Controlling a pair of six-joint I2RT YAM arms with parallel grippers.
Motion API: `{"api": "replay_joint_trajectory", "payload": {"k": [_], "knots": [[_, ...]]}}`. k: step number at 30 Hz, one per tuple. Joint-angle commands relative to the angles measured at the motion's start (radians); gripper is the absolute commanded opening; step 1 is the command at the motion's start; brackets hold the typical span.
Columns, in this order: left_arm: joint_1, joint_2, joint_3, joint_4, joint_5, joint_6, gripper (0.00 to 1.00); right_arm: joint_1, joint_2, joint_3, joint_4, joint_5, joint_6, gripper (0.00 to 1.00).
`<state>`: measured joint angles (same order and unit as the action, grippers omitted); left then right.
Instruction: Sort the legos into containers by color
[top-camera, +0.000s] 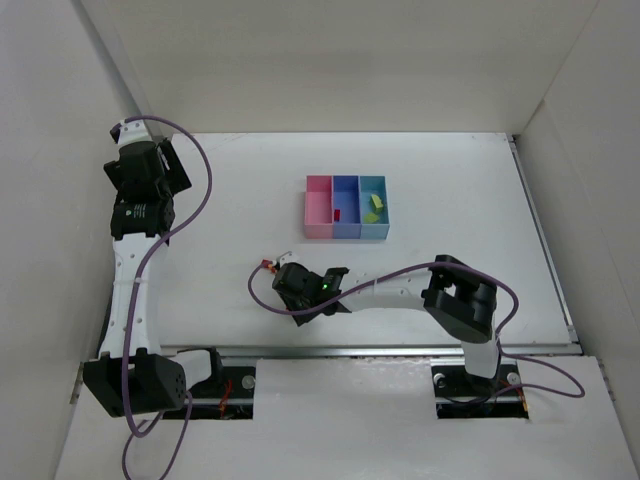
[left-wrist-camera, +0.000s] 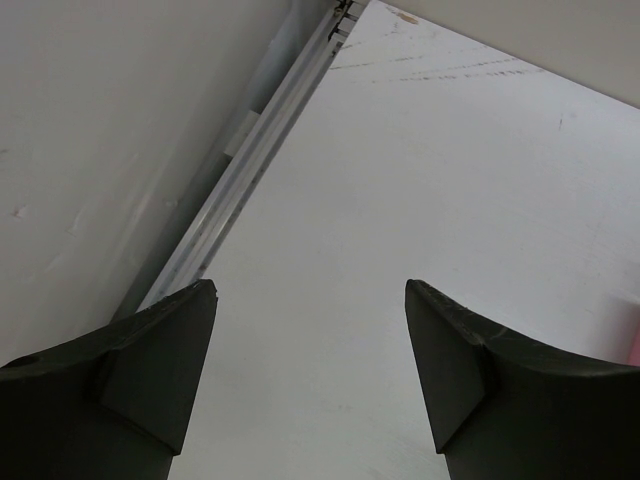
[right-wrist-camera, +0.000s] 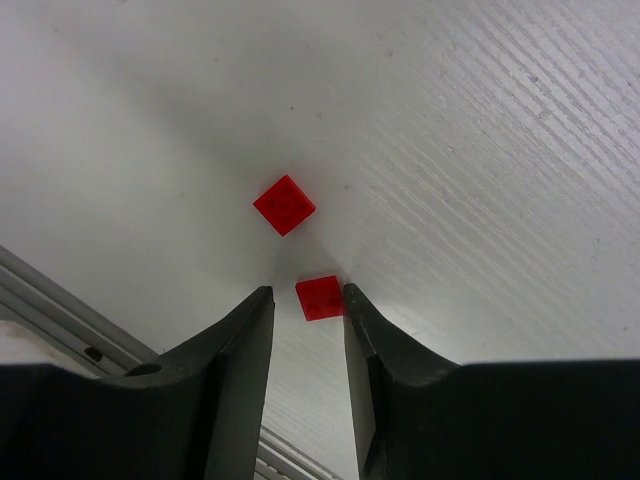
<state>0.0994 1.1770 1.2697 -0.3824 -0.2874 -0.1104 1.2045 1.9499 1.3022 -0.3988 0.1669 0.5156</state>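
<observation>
In the right wrist view two small red legos lie on the white table. One (right-wrist-camera: 320, 297) sits between my right gripper's fingertips, touching the right finger with a gap to the left finger. The other (right-wrist-camera: 285, 204) lies just beyond the tips. My right gripper (right-wrist-camera: 307, 290) is narrowly open, low over the table; in the top view it (top-camera: 270, 268) is at the near centre-left, by a red speck (top-camera: 266, 266). The containers stand further back: pink (top-camera: 319, 208), blue (top-camera: 347, 200) with a red lego (top-camera: 338, 214), cyan (top-camera: 382, 222) with yellow-green legos (top-camera: 375, 204). My left gripper (left-wrist-camera: 310, 290) is open and empty.
The left arm (top-camera: 150, 180) is stretched forward at the far left by the side wall. White walls enclose the table on three sides. A metal rail (top-camera: 380, 351) runs along the near edge, and shows close behind the right fingers (right-wrist-camera: 60, 300).
</observation>
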Motion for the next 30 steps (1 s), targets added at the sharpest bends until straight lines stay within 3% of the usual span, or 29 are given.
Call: {"api": "replay_joint_trajectory", "payload": {"k": [1,7,15,30], "knots": [[-0.003,-0.014,-0.004,0.037,0.004,-0.011,0.74,0.003,0.024,-0.040,-0.028,-0.053,-0.029,0.40],[-0.003,-0.014,-0.004,0.037,0.004,-0.002,0.74,0.003,0.015,-0.049,-0.028,-0.053,-0.029,0.32],[-0.003,-0.014,-0.004,0.037,0.004,-0.002,0.74,0.003,0.015,-0.020,-0.037,-0.063,-0.049,0.01],[-0.003,-0.014,-0.013,0.037,-0.015,0.008,0.74,0.003,-0.005,0.039,-0.092,-0.041,-0.071,0.02]]}}
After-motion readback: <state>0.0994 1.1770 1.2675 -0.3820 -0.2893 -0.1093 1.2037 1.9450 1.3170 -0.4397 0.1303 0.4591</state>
